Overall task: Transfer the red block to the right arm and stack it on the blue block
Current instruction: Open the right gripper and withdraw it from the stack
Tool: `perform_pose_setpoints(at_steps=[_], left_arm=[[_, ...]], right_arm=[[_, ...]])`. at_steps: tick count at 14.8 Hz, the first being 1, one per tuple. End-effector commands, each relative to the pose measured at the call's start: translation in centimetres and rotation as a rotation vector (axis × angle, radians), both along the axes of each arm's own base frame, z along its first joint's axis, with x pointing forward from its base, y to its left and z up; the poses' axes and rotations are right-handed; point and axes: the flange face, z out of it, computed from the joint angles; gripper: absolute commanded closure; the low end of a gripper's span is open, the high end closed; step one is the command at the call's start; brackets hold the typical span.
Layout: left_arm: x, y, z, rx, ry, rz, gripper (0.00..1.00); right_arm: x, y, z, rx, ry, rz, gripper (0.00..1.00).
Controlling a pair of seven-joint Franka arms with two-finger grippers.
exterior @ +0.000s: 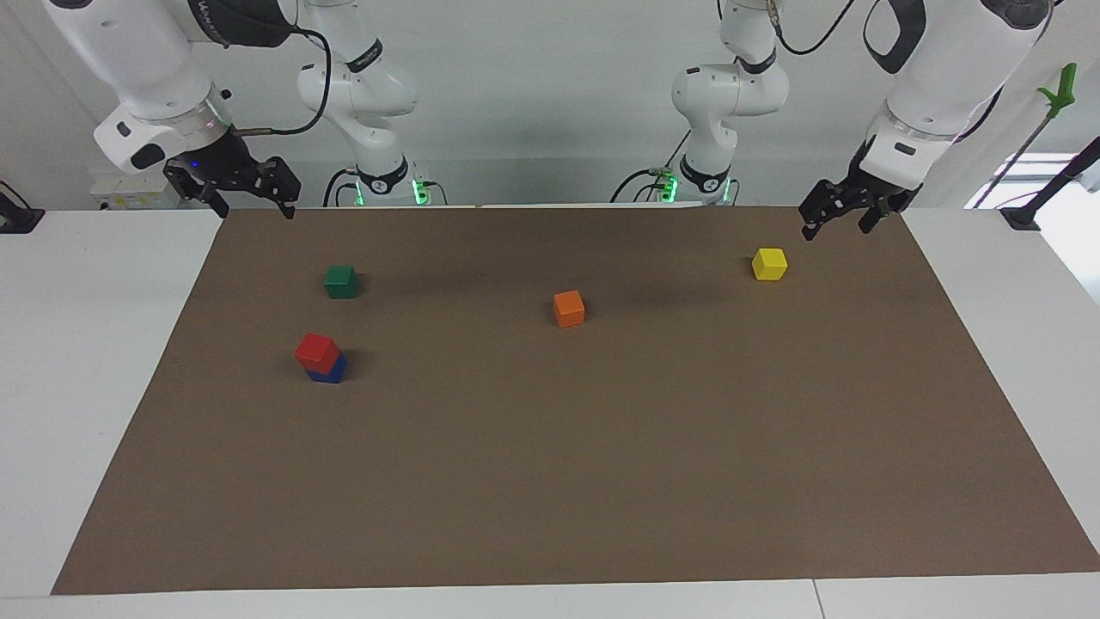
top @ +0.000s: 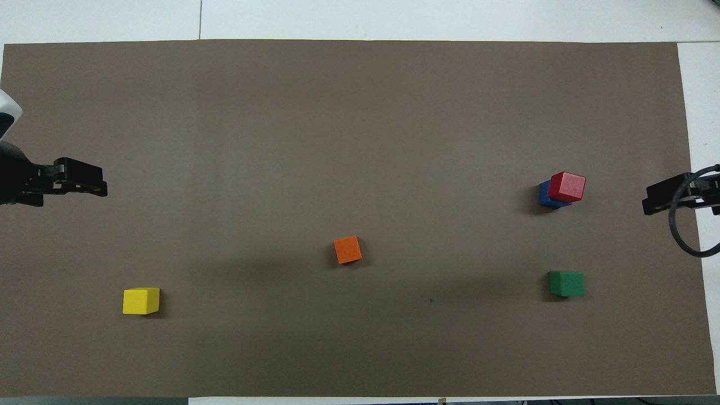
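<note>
The right gripper point(exterior: 246, 191) was raised over the tabletop point(exterior: 550, 481) edge, fingers spread and empty. The red block point(exterior: 317, 352) sat on the blue block point(exterior: 330, 370), slightly offset. Stacking was judged complete; no further move appeared required. The left gripper point(exterior: 846, 211) waited, fingers spread and empty.

Around stack: red block point(exterior: 316, 351) on blue block point(exterior: 330, 370) stands free on all sides.
Nearest obstacle: green block point(exterior: 340, 281), nearer to the robots.
Centre: orange block point(exterior: 569, 308) well apart.
</note>
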Motion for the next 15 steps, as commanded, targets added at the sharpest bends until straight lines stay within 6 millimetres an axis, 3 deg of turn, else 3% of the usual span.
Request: perform_pose_setpoints(at_steps=[1,7,15], left_arm=[[-0.6,0.2,0.3,-0.011,0.004,0.002,0.00],[-0.6,0.2,0.3,-0.011,0.004,0.002,0.00],[-0.6,0.3,0.3,-0.009,0.004,0.002,0.00]], right_arm=[[0.3,-1.6,0.6,0.028,-0.007,0.001,0.00],[2.1,-2.3,1.0,-0.005,-0.117,-0.009,0.00],[2.0,-2.7,1.0,-0.005,-0.114,-0.017,0.00]])
